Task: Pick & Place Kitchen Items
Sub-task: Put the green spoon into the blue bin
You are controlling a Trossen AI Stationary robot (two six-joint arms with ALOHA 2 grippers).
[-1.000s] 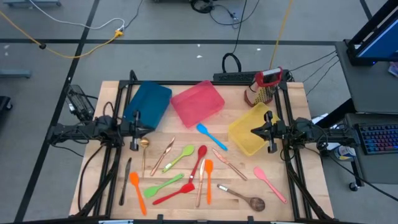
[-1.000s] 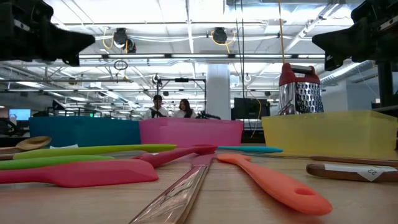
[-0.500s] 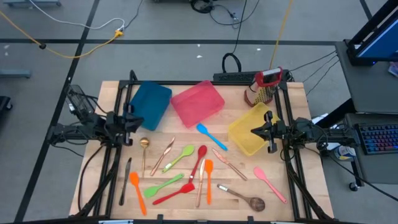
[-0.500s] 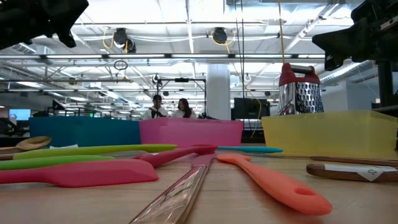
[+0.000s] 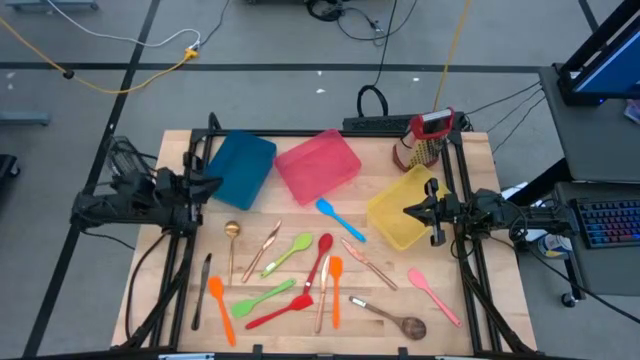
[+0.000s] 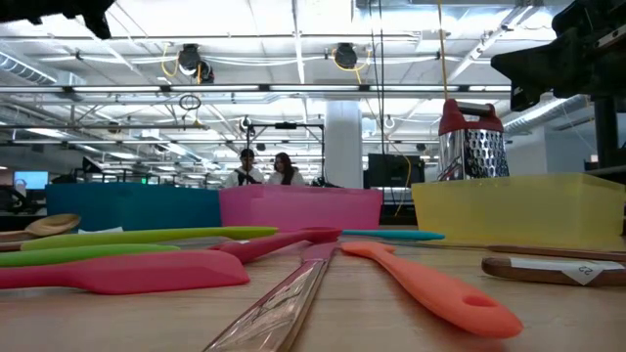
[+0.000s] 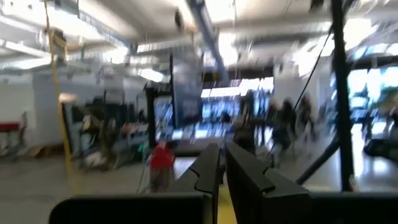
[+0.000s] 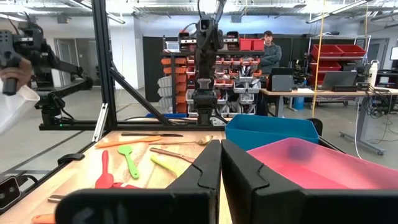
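Kitchen items (image 5: 300, 270) are all lying loose on the near half of the wooden counter (image 5: 470, 150), none of them in a bin. From the left there's a black knife (image 5: 202, 287), an orange spatula (image 5: 220, 297), a gold spoon (image 5: 232, 232), a copper piece (image 5: 268, 243), two green spatulas (image 5: 290, 250), a couple of red ones (image 5: 322, 255), another orange spatula (image 5: 336, 285), a wooden spoon (image 5: 400, 322) and a pink spatula (image 5: 430, 293) off to the right. One blue spatula (image 5: 338, 217) sits further back, between the pink bin (image 5: 318, 165) and the yellow bin (image 5: 400, 208).

Back row is the blue bin (image 5: 240, 167), the pink one and the yellow one, with the red-topped box grater (image 5: 428, 137) standing behind the yellow bin at the far right corner. From counter level the bins make a wall behind the utensils, and the grater (image 6: 469, 142) pokes up over the yellow one (image 6: 518, 207).

Left gripper (image 5: 212, 183) is up off the counter at the left edge, right by the blue bin, jaws closed with nothing in them. Right gripper (image 5: 408, 212) hangs over the yellow bin, jaws also closed and empty. Its wrist camera looks across the pink bin (image 8: 311, 163) and blue bin (image 8: 270, 130) toward the other arm.

A few people (image 6: 264, 168) are in the room way behind the counter.
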